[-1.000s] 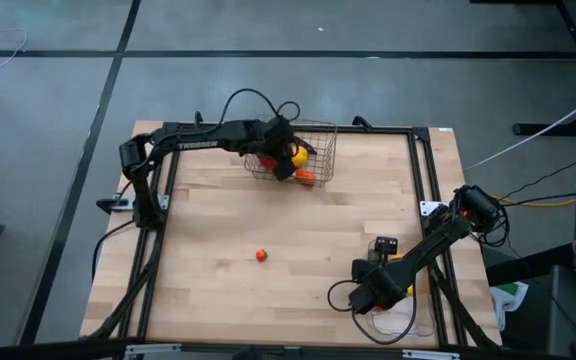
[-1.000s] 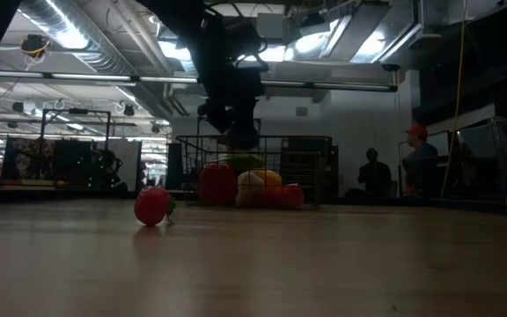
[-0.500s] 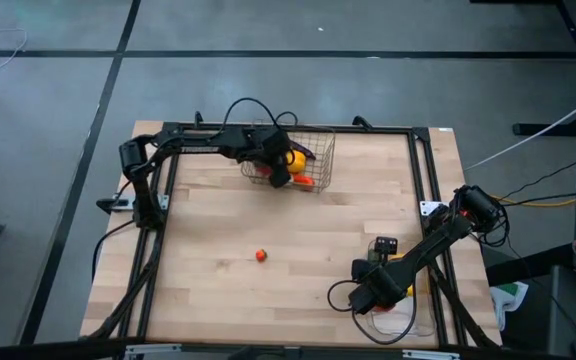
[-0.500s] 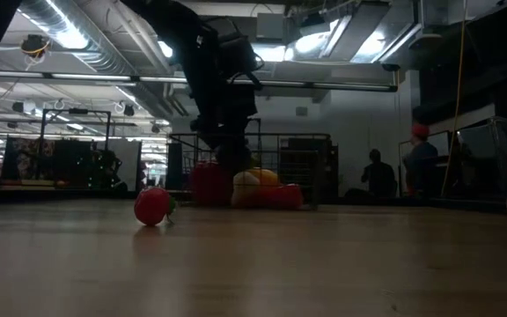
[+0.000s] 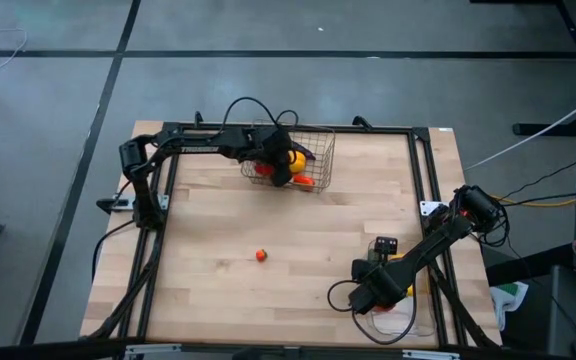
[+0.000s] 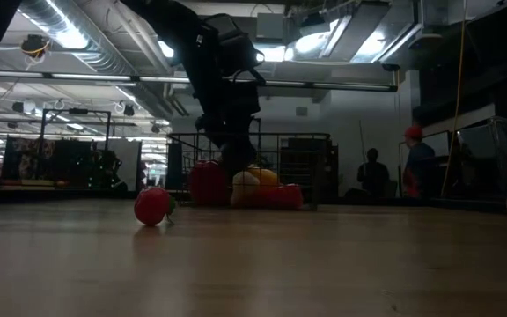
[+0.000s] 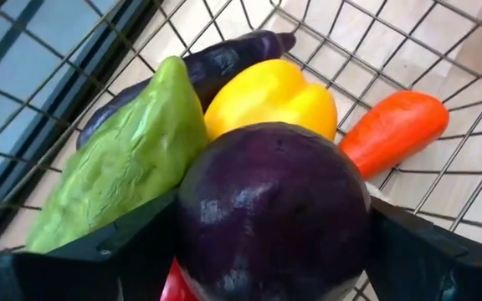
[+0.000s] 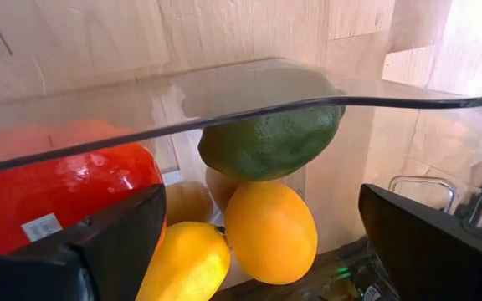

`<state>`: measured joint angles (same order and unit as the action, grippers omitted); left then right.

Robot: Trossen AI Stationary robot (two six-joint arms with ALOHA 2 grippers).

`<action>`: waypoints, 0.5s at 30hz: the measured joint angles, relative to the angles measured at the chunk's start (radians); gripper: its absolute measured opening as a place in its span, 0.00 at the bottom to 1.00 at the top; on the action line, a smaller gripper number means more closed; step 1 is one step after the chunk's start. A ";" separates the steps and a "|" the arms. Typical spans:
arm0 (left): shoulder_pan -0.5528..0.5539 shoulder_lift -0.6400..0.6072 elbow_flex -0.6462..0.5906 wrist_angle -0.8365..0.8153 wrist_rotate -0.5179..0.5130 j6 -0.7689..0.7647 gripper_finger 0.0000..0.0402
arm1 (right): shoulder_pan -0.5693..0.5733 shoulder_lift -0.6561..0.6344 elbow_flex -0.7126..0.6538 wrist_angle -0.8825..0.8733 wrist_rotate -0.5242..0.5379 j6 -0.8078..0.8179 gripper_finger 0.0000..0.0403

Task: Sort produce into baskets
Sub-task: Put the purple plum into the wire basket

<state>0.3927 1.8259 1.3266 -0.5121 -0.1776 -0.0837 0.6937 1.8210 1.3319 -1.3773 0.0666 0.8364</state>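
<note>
Since a second ago we see the left arm has drawn back and down over the wire basket [image 5: 303,158], its gripper [image 5: 279,167] now low among the produce; the basket itself looks nudged slightly from where it sat.

The left gripper, seen from its wrist camera [image 7: 266,251], is clamped on a round dark purple vegetable [image 7: 273,211], the fingers [image 7: 115,247] pressed to its two sides; around it in the basket lie a green piece [image 7: 132,159], a long dark purple eggplant [image 7: 216,63], a yellow bell pepper [image 7: 270,96] and an orange carrot-like piece [image 7: 392,130]; a sliver of red [image 7: 172,284] shows beneath, and we cannot tell what it is.

Near the middle of the wooden tabletop [image 5: 218,215] a small red fruit [image 5: 261,255] lies alone, well apart from both baskets; in the low view it sits in front of the basket [image 6: 152,205].

At the right, the right gripper [image 5: 368,297] rests near the front edge with its fingers spread apart, holding nothing; its wrist camera looks through the clear plastic tray [image 8: 249,104] at a red piece [image 8: 57,188], a green lime-like fruit [image 8: 270,138], a yellow piece [image 8: 187,263] and an orange fruit [image 8: 270,230].
</note>
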 joint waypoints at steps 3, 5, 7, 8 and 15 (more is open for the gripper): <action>-0.002 0.000 0.000 0.000 0.000 0.035 0.82 | 0.000 0.000 0.000 0.000 0.000 0.000 0.97; -0.005 0.000 0.000 -0.001 0.005 0.076 0.84 | 0.000 0.000 0.000 0.000 0.000 0.000 0.97; -0.010 0.000 0.000 -0.001 0.012 0.085 0.87 | 0.000 0.000 0.000 0.000 0.000 0.000 0.97; -0.013 0.000 0.000 0.000 0.012 0.077 0.88 | 0.000 0.000 0.000 0.000 0.000 0.000 0.97; -0.014 0.000 0.000 0.000 0.013 0.060 0.90 | 0.000 0.000 0.000 0.000 0.000 0.000 0.97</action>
<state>0.3782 1.8259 1.3266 -0.5121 -0.1646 -0.0239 0.6935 1.8210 1.3319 -1.3773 0.0666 0.8364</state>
